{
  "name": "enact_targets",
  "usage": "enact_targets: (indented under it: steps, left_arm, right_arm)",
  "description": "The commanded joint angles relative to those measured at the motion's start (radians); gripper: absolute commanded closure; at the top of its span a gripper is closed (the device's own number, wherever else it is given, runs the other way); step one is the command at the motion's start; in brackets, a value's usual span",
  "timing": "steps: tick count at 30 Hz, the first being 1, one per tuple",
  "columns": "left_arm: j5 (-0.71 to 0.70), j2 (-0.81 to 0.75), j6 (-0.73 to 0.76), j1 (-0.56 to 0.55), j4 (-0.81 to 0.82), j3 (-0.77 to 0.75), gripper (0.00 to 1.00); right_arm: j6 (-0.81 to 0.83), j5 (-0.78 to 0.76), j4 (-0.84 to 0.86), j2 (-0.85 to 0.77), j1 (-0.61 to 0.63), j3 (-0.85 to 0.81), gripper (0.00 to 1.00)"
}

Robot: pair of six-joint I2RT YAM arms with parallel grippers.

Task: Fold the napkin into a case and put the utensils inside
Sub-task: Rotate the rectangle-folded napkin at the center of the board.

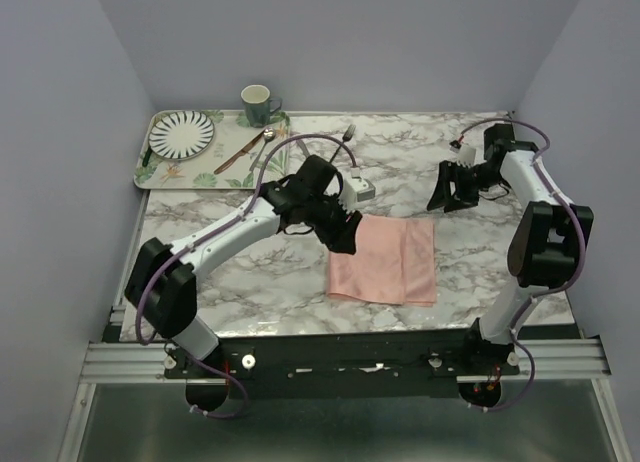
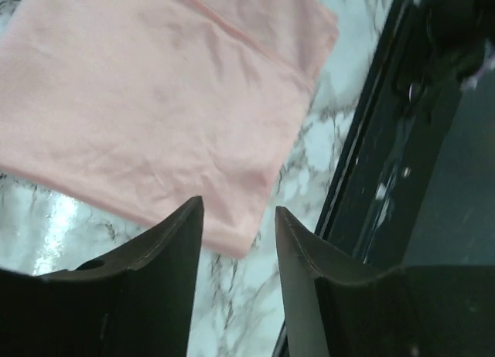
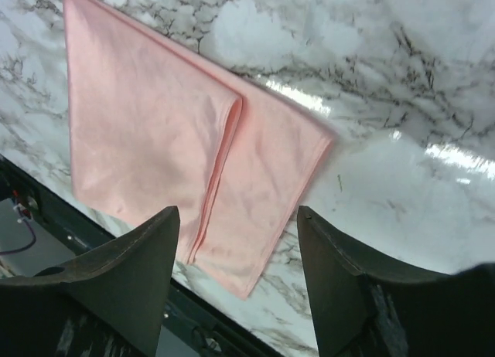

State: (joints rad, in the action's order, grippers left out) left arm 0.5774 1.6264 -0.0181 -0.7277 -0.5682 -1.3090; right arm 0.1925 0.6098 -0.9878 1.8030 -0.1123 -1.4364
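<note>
The salmon-pink napkin [image 1: 385, 260] lies folded flat on the marble table near the front edge, one flap overlapping the rest; it also shows in the left wrist view [image 2: 155, 102] and the right wrist view [image 3: 147, 117]. My left gripper [image 1: 347, 242] hovers at its far-left corner, open and empty [image 2: 238, 210]. My right gripper [image 1: 448, 202] is open and empty [image 3: 238, 218], above the napkin's far-right corner. A silver fork [image 1: 349, 134] lies on the table at the back. I cannot make out the knife.
A floral tray [image 1: 150, 169] at the back left holds a striped plate [image 1: 181, 133], a brown-handled utensil [image 1: 236, 156] and a silver utensil [image 1: 262, 148]. A green mug [image 1: 257, 104] stands on it. A black rail [image 1: 350, 332] runs along the table's front edge.
</note>
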Motion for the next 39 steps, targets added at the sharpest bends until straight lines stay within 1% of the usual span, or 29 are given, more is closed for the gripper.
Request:
enact_targets:
  steps: [1, 3, 6, 8, 9, 12, 17, 19, 22, 24, 25, 27, 28, 31, 32, 34, 35, 36, 38, 39]
  left_arm:
    - [0.059, -0.108, 0.511, -0.082, -0.222, 0.120, 0.53]
    - [0.038, -0.123, 0.533, -0.110, -0.236, 0.169, 0.61]
    - [-0.019, -0.126, 0.561, -0.165, -0.211, 0.232, 0.66]
    - [-0.069, -0.125, 0.554, -0.205, -0.181, 0.269, 0.66]
    - [-0.086, -0.120, 0.550, -0.217, -0.148, 0.283, 0.66]
    - [-0.165, -0.094, 0.537, -0.268, -0.084, 0.321, 0.67]
    - [-0.218, -0.036, 0.495, -0.297, -0.001, 0.344, 0.68]
    - [-0.287, 0.007, 0.475, -0.299, 0.037, 0.344, 0.70]
    - [-0.353, 0.038, 0.503, -0.291, 0.073, 0.358, 0.72]
    - [-0.355, 0.056, 0.517, -0.270, 0.080, 0.363, 0.73]
    - [-0.353, 0.064, 0.521, -0.238, 0.080, 0.356, 0.73]
    - [-0.341, 0.099, 0.533, -0.191, 0.061, 0.321, 0.73]
    - [-0.335, 0.113, 0.538, -0.144, 0.056, 0.306, 0.73]
    - [-0.330, 0.171, 0.555, -0.079, 0.048, 0.229, 0.73]
    - [-0.329, 0.188, 0.557, -0.043, 0.047, 0.181, 0.73]
    - [-0.336, 0.246, 0.554, -0.006, 0.054, 0.127, 0.73]
    - [-0.343, 0.268, 0.547, 0.011, 0.059, 0.063, 0.72]
    - [-0.340, 0.320, 0.540, 0.045, 0.048, 0.024, 0.71]
    - [-0.314, 0.364, 0.540, 0.076, 0.022, -0.086, 0.71]
    - [-0.298, 0.394, 0.541, 0.094, 0.013, -0.110, 0.70]
  right_arm:
    - [0.042, -0.028, -0.025, 0.087, 0.059, -0.113, 0.28]
    - [0.027, -0.016, -0.018, 0.136, 0.078, -0.136, 0.27]
    - [-0.001, 0.001, -0.003, 0.189, 0.108, -0.167, 0.24]
    - [-0.014, 0.013, 0.006, 0.208, 0.111, -0.180, 0.22]
    - [-0.018, 0.016, 0.008, 0.226, 0.138, -0.185, 0.21]
    - [-0.024, 0.016, 0.018, 0.254, 0.158, -0.202, 0.19]
    - [-0.028, 0.013, 0.018, 0.295, 0.164, -0.219, 0.19]
    - [-0.016, 0.001, 0.012, 0.305, 0.164, -0.216, 0.19]
    - [-0.002, -0.033, 0.011, 0.300, 0.163, -0.197, 0.19]
    - [0.008, -0.050, 0.008, 0.288, 0.161, -0.185, 0.19]
    - [0.021, -0.053, -0.001, 0.283, 0.160, -0.177, 0.19]
    - [0.033, -0.059, -0.011, 0.266, 0.155, -0.174, 0.18]
    - [0.038, -0.059, -0.018, 0.263, 0.151, -0.173, 0.18]
    - [0.039, -0.050, -0.044, 0.256, 0.126, -0.186, 0.16]
    - [0.036, -0.048, -0.048, 0.253, 0.120, -0.197, 0.16]
    - [0.028, -0.028, -0.061, 0.243, 0.094, -0.202, 0.16]
    - [0.027, -0.024, -0.064, 0.237, 0.089, -0.202, 0.16]
    - [0.027, -0.016, -0.068, 0.231, 0.086, -0.191, 0.16]
    - [0.035, -0.018, -0.069, 0.211, 0.085, -0.177, 0.17]
    - [0.035, -0.025, -0.071, 0.208, 0.085, -0.167, 0.17]
